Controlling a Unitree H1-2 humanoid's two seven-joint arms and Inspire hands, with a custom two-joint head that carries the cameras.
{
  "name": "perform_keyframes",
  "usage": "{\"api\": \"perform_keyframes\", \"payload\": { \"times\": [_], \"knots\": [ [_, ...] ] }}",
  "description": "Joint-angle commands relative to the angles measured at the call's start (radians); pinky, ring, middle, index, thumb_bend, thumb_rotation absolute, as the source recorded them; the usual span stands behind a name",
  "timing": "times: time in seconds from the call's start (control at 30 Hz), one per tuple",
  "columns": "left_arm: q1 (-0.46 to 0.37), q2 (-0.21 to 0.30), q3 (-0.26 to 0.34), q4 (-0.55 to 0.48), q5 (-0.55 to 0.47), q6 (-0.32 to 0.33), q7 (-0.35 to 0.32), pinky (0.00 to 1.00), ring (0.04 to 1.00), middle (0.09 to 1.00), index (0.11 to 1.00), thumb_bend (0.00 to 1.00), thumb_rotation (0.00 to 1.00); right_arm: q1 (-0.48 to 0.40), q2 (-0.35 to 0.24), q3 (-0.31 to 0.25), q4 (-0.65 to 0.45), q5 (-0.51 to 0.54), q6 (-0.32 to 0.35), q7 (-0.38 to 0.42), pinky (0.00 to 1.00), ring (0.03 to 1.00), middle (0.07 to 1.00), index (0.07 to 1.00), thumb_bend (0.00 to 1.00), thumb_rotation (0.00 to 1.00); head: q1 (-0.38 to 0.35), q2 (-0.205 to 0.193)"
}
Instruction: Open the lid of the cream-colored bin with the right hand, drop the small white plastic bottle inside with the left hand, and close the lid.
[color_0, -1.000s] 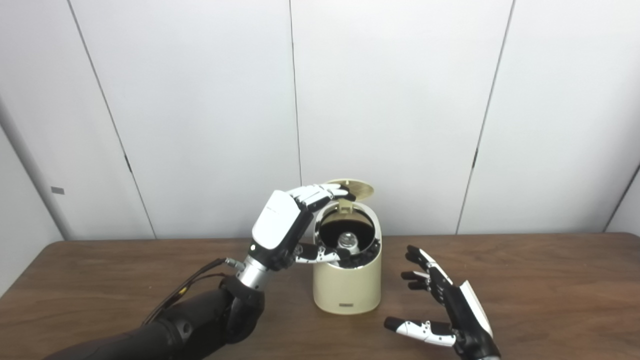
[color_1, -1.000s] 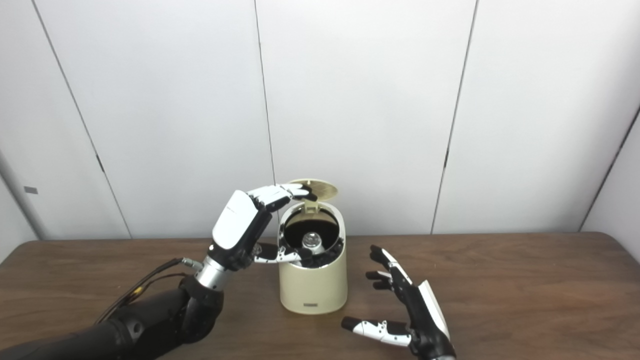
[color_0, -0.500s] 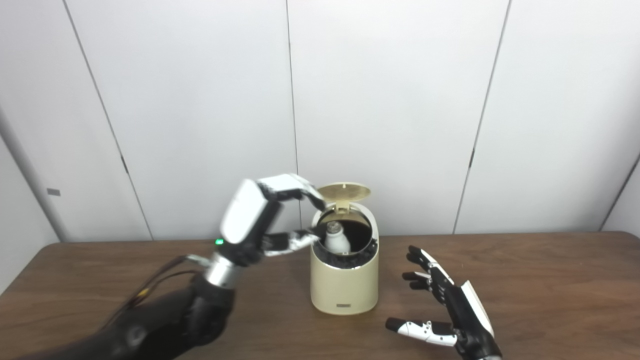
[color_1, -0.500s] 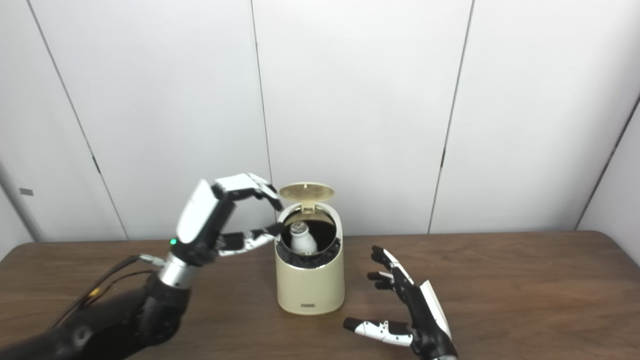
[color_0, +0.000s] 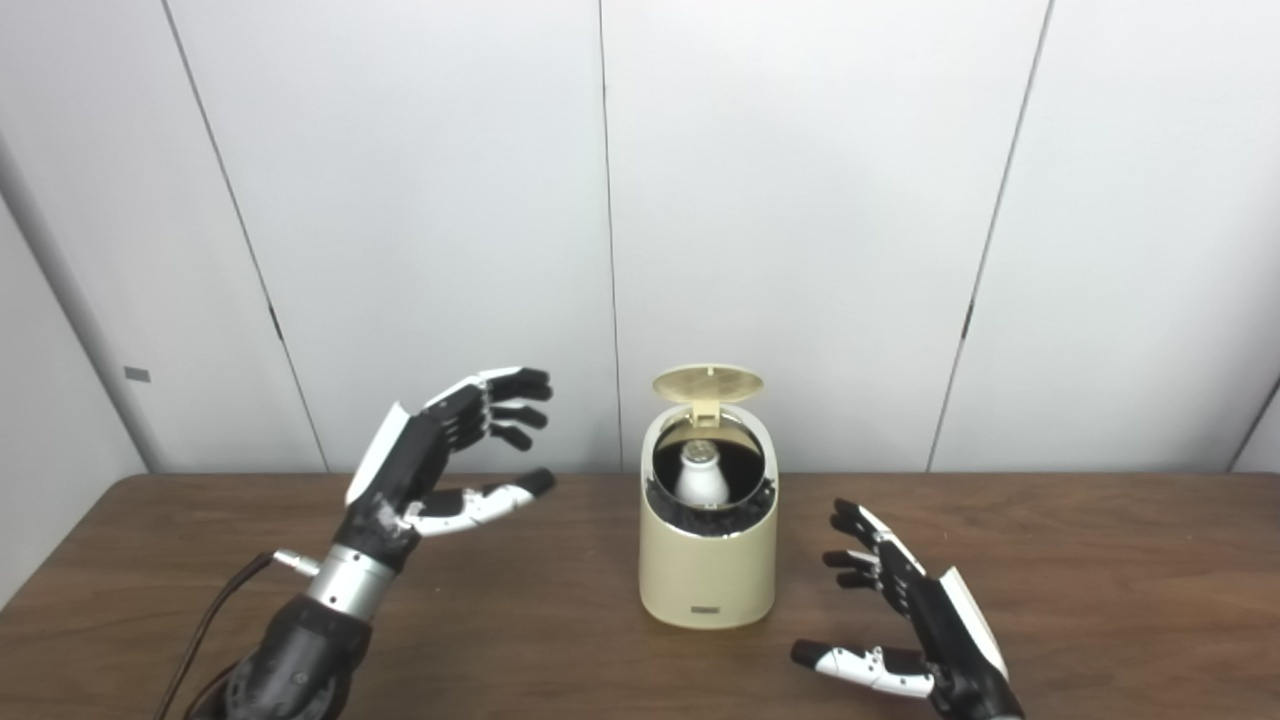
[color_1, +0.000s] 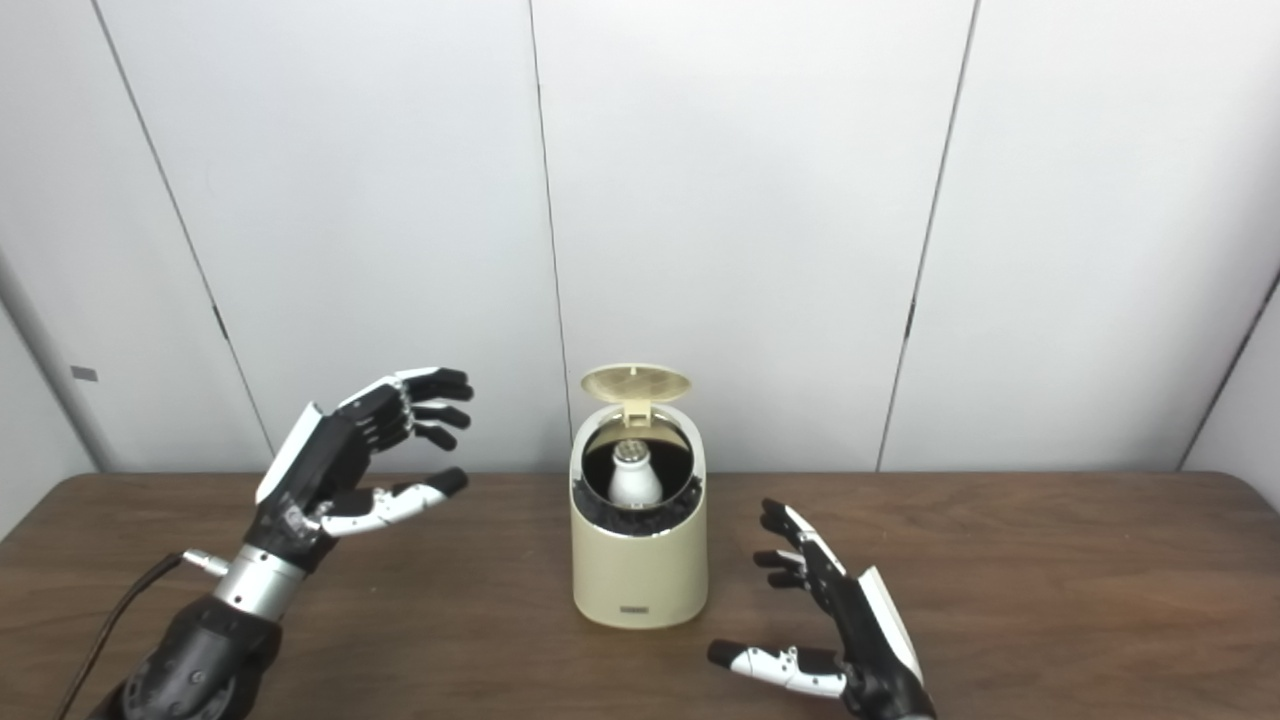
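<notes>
Left eye view: small white plastic bottle (color_0: 699, 478) upright inside cream-colored round bin (color_0: 708, 570), hinged lid (color_0: 707, 384) raised. Left hand (color_0: 440, 462) released, fingers spread, well left of bin.

Right eye view: right hand (color_1: 840, 625) empty, fingers apart, low over brown wooden table (color_1: 1050, 580), right of bin.

Two head cameras side by side, facing wall, sharing table (color_0: 1100, 560)
</notes>
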Motion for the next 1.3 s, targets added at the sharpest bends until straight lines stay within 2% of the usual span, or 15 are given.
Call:
{"api": "perform_keyframes", "payload": {
  "times": [0.0, 0.03, 0.1, 0.2, 0.33, 0.4, 0.5, 0.6, 0.67, 0.77, 0.9, 1.07, 1.13, 1.27],
  "knots": [
    [-0.018, -0.021, 0.059, -0.060, -0.044, 0.111, -0.029, 0.64, 0.719, 0.791, 0.796, 0.52, 0.09, -0.042, -0.009, -0.012, -0.015, 0.024, -0.052, 0.001, 0.73, 0.786, 0.893, 0.905, 0.78, 0.32, 0.005, 0.001],
    [-0.009, -0.035, 0.083, -0.075, -0.038, 0.164, -0.029, 0.64, 0.722, 0.789, 0.805, 0.49, 0.04, -0.044, -0.011, -0.015, -0.013, 0.031, -0.051, 0.002, 0.74, 0.792, 0.894, 0.906, 0.77, 0.32, 0.008, 0.000],
    [0.006, -0.057, 0.119, -0.090, 0.007, 0.237, -0.031, 0.64, 0.724, 0.789, 0.813, 0.47, 0.01, -0.048, -0.016, -0.021, -0.008, 0.044, -0.054, 0.005, 0.75, 0.799, 0.895, 0.906, 0.77, 0.31, 0.017, 0.000],
    [0.022, -0.081, 0.152, -0.095, 0.068, 0.299, -0.048, 0.64, 0.721, 0.779, 0.798, 0.47, 0.00, -0.060, -0.024, -0.028, 0.008, 0.054, -0.067, 0.005, 0.76, 0.812, 0.900, 0.910, 0.76, 0.30, 0.022, -0.001],
    [0.052, -0.114, 0.190, -0.089, 0.076, 0.335, -0.097, 0.61, 0.686, 0.752, 0.763, 0.51, 0.00, -0.095, -0.045, -0.031, 0.023, 0.044, -0.096, 0.006, 0.77, 0.802, 0.890, 0.904, 0.74, 0.29, 0.020, -0.008],
    [0.071, -0.134, 0.209, -0.085, 0.073, 0.348, -0.117, 0.60, 0.691, 0.749, 0.758, 0.52, 0.00, -0.117, -0.063, -0.028, 0.012, 0.037, -0.083, 0.017, 0.76, 0.796, 0.883, 0.902, 0.72, 0.30, 0.015, -0.011],
    [0.102, -0.162, 0.227, -0.069, 0.103, 0.346, -0.127, 0.58, 0.666, 0.729, 0.740, 0.56, 0.00, -0.163, -0.097, -0.021, -0.029, 0.025, -0.021, 0.053, 0.76, 0.811, 0.888, 0.903, 0.67, 0.33, 0.009, -0.016],
    [0.122, -0.183, 0.238, -0.052, 0.135, 0.328, -0.137, 0.56, 0.658, 0.726, 0.736, 0.55, 0.00, -0.219, -0.131, -0.017, -0.028, -0.006, -0.029, 0.069, 0.70, 0.790, 0.863, 0.878, 0.66, 0.43, 0.005, -0.021],
    [0.134, -0.195, 0.245, -0.041, 0.149, 0.314, -0.146, 0.57, 0.663, 0.723, 0.731, 0.55, 0.00, -0.262, -0.151, -0.014, -0.033, -0.026, -0.005, 0.084, 0.68, 0.776, 0.843, 0.850, 0.68, 0.49, 0.003, -0.025],
    [0.149, -0.203, 0.246, -0.024, 0.194, 0.281, -0.156, 0.57, 0.661, 0.718, 0.719, 0.53, 0.00, -0.317, -0.174, -0.005, -0.061, -0.046, 0.064, 0.126, 0.70, 0.786, 0.840, 0.840, 0.67, 0.54, 0.000, -0.029],
    [0.164, -0.211, 0.248, 0.011, 0.236, 0.218, -0.169, 0.58, 0.658, 0.707, 0.706, 0.53, 0.03, -0.401, -0.209, 0.021, -0.049, -0.089, 0.083, 0.161, 0.65, 0.779, 0.829, 0.827, 0.63, 0.57, -0.007, -0.040],
    [0.179, -0.220, 0.255, 0.026, 0.235, 0.182, -0.201, 0.58, 0.662, 0.709, 0.719, 0.54, 0.10, -0.494, -0.239, 0.065, -0.067, -0.146, 0.182, 0.238, 0.67, 0.796, 0.829, 0.831, 0.60, 0.60, -0.007, -0.046],
    [0.183, -0.230, 0.261, 0.029, 0.225, 0.172, -0.212, 0.59, 0.668, 0.714, 0.719, 0.54, 0.08, -0.520, -0.248, 0.080, -0.052, -0.163, 0.176, 0.250, 0.67, 0.798, 0.830, 0.826, 0.59, 0.60, -0.007, -0.049],
    [0.186, -0.237, 0.264, 0.042, 0.237, 0.148, -0.224, 0.59, 0.662, 0.710, 0.714, 0.53, 0.06, -0.557, -0.257, 0.103, -0.019, -0.195, 0.168, 0.257, 0.75, 0.836, 0.826, 0.809, 0.59, 0.66, -0.006, -0.052]
  ]
}}
